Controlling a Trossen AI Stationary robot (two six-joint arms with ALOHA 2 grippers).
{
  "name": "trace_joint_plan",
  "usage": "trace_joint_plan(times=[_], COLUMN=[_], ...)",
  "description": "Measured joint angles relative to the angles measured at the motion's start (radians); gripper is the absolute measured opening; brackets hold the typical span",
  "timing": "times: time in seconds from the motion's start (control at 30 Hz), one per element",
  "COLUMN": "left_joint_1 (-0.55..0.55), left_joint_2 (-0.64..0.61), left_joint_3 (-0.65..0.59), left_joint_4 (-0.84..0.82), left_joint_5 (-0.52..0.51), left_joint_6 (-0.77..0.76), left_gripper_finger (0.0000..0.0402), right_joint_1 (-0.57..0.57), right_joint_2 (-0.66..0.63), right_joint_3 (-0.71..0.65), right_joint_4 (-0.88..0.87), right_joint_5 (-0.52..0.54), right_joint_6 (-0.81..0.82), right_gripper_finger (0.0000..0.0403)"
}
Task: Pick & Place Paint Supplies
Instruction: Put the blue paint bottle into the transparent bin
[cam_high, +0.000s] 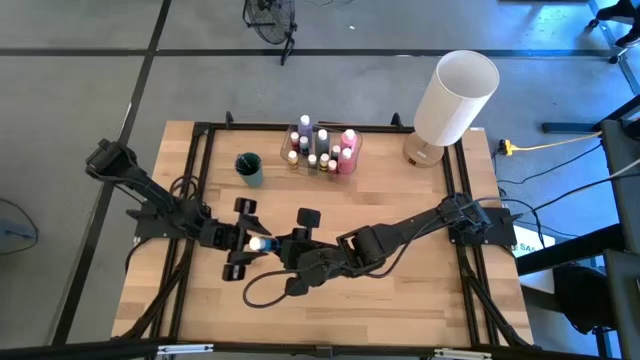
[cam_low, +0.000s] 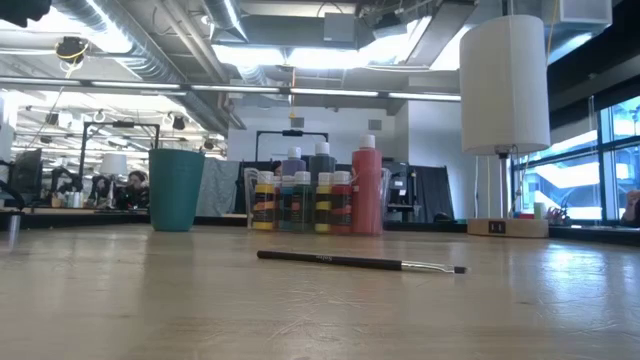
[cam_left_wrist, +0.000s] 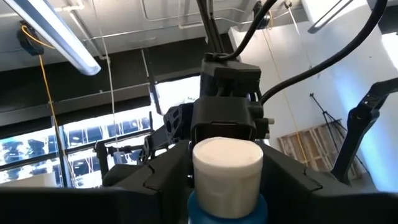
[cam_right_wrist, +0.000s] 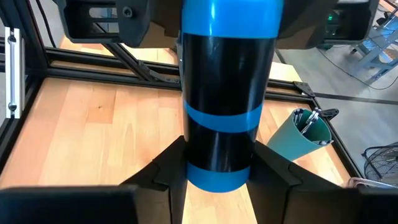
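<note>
A blue paint bottle (cam_high: 266, 244) with a black label and a white cap is held in the air above the middle of the table, between my two grippers. My left gripper (cam_high: 250, 243) is part open around its cap end. My right gripper (cam_high: 287, 250) is shut on its other end. More paint bottles (cam_high: 322, 150) stand in a clear container at the far middle. A teal cup (cam_high: 249, 168) holds brushes. A dark-handled paintbrush (cam_low: 360, 262) lies flat on the table; the arms hide it in the high view. My left gripper has the bottle between its two fingers at the blue shoulder just under the white cap (cam_left_wrist: 227, 208). It comes from the table's left. The bottle is clear of the table. My right gripper has the bottle's lower body (cam_right_wrist: 217, 171), below the black label, between its two fingers. It comes from the table's right, and the fingers lie along the bottle. The bottle reaches away from it toward the left gripper, clear of the table.
A large white cylinder (cam_high: 455, 95) stands at the far right corner on a small base. A dark cable (cam_high: 265, 292) loops in the air by the right arm's gripper. The teal cup also shows in the right wrist view (cam_right_wrist: 311, 134).
</note>
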Motion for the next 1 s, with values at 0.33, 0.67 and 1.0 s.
trace_joint_plan(times=[0.33, 0.67, 1.0], left_joint_1=[-0.086, -0.143, -0.142], left_joint_2=[-0.098, -0.247, -0.212], left_joint_3=[0.002, 0.148, 0.446], left_joint_4=[-0.161, -0.702, -1.283], left_joint_5=[-0.243, -0.346, -0.397], left_joint_6=[0.009, -0.079, -0.222], left_gripper_finger=[0.0166, 0.02, 0.0194], right_joint_1=[-0.002, 0.001, -0.003], right_joint_2=[0.0, 0.0, 0.0], right_joint_3=[0.0, 0.0, 0.0], right_joint_4=[-0.03, -0.031, -0.034], right_joint_5=[0.008, -0.003, -0.004], right_joint_6=[0.021, 0.02, 0.033], right_gripper_finger=[0.013, 0.013, 0.013])
